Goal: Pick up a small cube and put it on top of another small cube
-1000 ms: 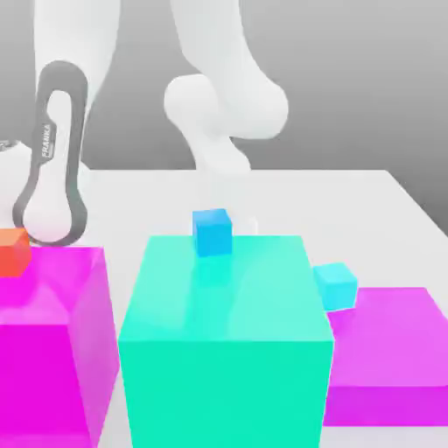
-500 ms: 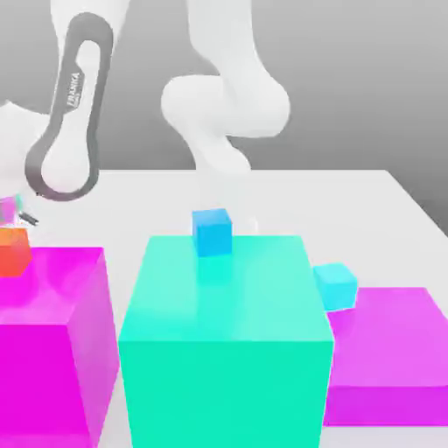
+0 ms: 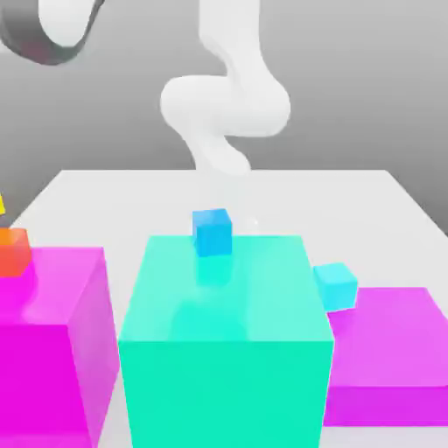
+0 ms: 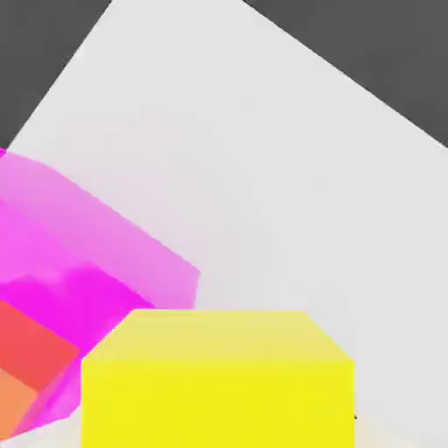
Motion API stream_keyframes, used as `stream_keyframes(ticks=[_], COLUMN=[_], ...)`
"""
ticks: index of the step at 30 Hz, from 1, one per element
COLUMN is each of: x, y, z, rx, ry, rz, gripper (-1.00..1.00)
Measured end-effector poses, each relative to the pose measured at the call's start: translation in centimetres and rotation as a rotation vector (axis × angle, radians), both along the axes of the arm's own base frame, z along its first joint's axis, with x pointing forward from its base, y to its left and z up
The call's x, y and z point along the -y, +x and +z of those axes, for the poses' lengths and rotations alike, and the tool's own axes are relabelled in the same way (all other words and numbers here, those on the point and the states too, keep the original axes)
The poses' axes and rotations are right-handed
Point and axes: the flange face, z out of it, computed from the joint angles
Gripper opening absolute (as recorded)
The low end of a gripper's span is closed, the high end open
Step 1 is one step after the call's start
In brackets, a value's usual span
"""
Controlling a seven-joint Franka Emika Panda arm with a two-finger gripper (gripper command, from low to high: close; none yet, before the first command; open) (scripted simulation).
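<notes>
Grey backdrop, white desk (image 3: 350, 197). From the exterior view's left: orange cube (image 3: 12, 251) on magenta block (image 3: 52, 332); blue cube (image 3: 213, 232) on teal block (image 3: 226, 341); cyan cube (image 3: 335, 285). Pincer clenched on yellow cube (image 4: 219, 381), lifted. Next: carry it over a target cube.

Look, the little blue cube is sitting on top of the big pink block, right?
Not quite. The little blue cube sits on top of the big teal block, not a pink one. The exterior view shows it there, between the two pink blocks.
</notes>
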Motion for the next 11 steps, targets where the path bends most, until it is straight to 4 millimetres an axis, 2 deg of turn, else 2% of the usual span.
stream_keyframes(ticks=[1, 2, 4, 5, 6, 11], x=[-1.1, -1.8, -2.3, -2.3, -2.4, -2.4], y=[1.3, 2.2, 2.9, 2.9, 2.9, 2.9], z=[1.0, 0.7, -1.6, -1.6, -3.3, -3.3], rx=[0.008, 0.013, 0.017, 0.019, 0.019, 0.019], ry=[0.004, 0.006, 0.008, 0.01, 0.009, 0.009], rz=[0.002, 0.006, 0.009, 0.009, 0.009, 0.009], gripper=[-1.0, -1.0, -1.0, -1.0, 1.0, 1.0])
